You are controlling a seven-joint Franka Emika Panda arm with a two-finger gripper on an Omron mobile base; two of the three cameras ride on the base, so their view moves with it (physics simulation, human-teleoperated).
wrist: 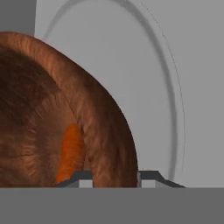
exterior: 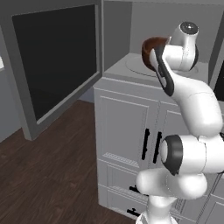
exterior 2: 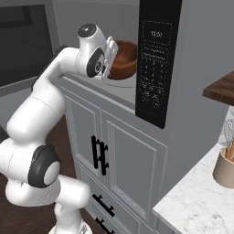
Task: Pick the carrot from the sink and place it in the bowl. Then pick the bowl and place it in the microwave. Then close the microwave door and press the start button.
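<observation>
The reddish-brown bowl [exterior: 151, 47] [exterior 2: 124, 59] [wrist: 98, 109] is held tilted in my gripper over the round turntable plate [wrist: 168, 87] inside the microwave [exterior 2: 155, 59]. The orange carrot [wrist: 71, 151] lies inside the bowl. My gripper [wrist: 114, 177] straddles the bowl's near rim, one fingertip [wrist: 81, 177] inside and the other outside, both against the wall. The microwave door [exterior: 52, 61] stands wide open, swung out to the left, its dark glass facing me. The sink is out of view.
Grey cabinet doors [exterior: 131, 127] with black handles sit below the microwave. A marble counter [exterior 2: 196, 201] with a beige utensil holder [exterior 2: 225, 169] lies at the right, under a wooden shelf [exterior 2: 221, 91]. Dark wood floor [exterior: 52, 175] spreads under the open door.
</observation>
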